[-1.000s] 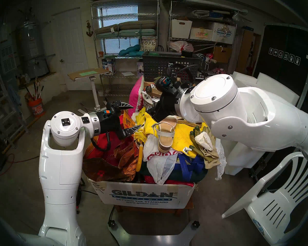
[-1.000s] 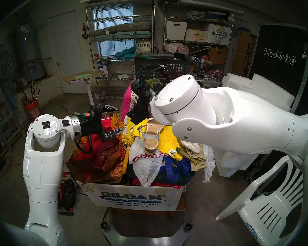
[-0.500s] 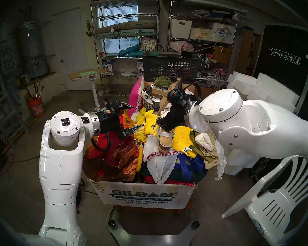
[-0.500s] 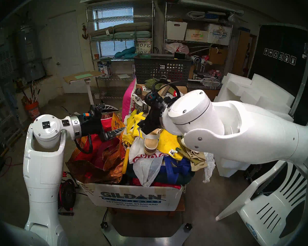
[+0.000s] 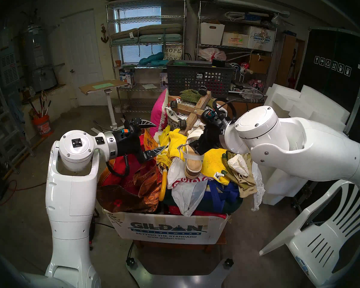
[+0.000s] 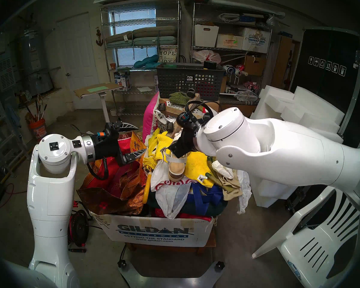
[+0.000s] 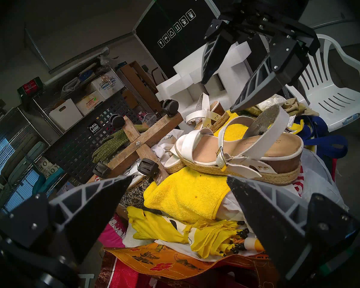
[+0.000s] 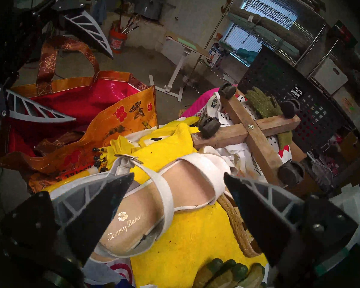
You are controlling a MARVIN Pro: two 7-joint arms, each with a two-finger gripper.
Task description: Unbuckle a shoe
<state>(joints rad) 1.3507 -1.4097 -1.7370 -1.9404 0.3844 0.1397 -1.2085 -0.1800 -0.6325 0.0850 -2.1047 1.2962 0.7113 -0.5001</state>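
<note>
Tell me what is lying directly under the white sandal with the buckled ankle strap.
The sandal rests on a yellow towel, its heel end over a white plastic bag with red rings. What lies beneath the towel is covered.

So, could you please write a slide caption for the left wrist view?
Buckled white sandal on a yellow towel, open right tool above it.

a home garage: water heater point(image 5: 39, 59), wire storage shelves point(image 5: 146, 42), concrete floor point(image 5: 25, 208).
</note>
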